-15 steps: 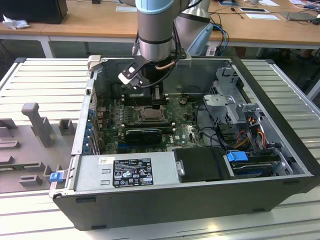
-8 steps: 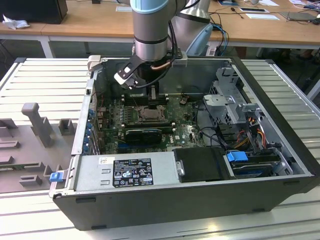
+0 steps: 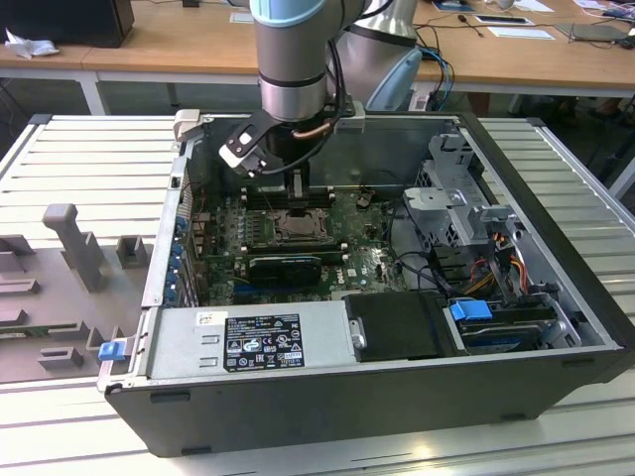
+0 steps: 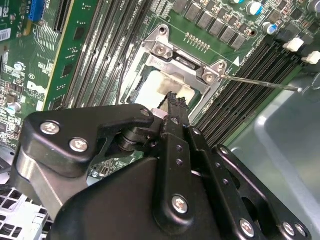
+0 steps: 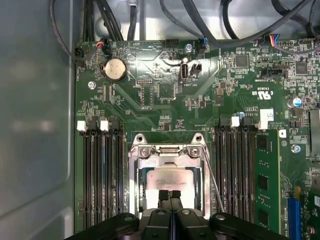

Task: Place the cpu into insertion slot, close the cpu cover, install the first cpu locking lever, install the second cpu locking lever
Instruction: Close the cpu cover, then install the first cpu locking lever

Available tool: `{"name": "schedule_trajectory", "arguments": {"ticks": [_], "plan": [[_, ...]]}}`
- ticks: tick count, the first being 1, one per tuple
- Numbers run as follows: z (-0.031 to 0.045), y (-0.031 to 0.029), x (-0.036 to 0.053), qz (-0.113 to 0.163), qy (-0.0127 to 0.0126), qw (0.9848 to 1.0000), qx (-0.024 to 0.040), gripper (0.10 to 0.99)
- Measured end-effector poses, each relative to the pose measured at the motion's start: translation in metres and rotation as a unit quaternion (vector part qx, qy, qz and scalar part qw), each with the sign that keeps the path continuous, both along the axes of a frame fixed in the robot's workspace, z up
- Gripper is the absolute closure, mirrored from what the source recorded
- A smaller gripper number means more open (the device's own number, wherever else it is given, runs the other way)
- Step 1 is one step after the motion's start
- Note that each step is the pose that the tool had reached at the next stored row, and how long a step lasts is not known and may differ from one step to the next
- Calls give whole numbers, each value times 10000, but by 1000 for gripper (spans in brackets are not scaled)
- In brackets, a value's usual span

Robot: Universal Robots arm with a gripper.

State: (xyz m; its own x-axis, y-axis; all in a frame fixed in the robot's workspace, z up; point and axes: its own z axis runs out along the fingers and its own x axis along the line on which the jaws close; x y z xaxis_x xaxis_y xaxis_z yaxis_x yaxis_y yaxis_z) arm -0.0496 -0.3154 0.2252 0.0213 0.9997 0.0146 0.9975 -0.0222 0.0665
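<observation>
The gripper (image 5: 169,194) has its fingers pressed together on nothing, tips straight above the cpu (image 5: 170,176). The cpu lies flat in the slot (image 5: 133,175), mid-motherboard (image 5: 165,105). The cover (image 5: 167,154) seems down around it, with a lever (image 5: 213,175) slanting free beside.

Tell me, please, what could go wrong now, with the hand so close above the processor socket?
1. The shut hand hangs right over the cpu; pushing down off-centre could scratch or crack it.
2. A thin locking lever sticks out, seemingly unlatched; the hand might snag or bend it, and the cpu cover could lift.
</observation>
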Motion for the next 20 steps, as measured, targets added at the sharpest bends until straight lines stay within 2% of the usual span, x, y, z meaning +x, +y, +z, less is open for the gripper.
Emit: {"name": "schedule_trajectory", "arguments": {"ticks": [5,7,20], "plan": [[13,0,-41,1,0,10000,0,980],[51,0,-41,0,0,10000,0,980],[117,0,-43,0,0,10000,-1,980]]}}
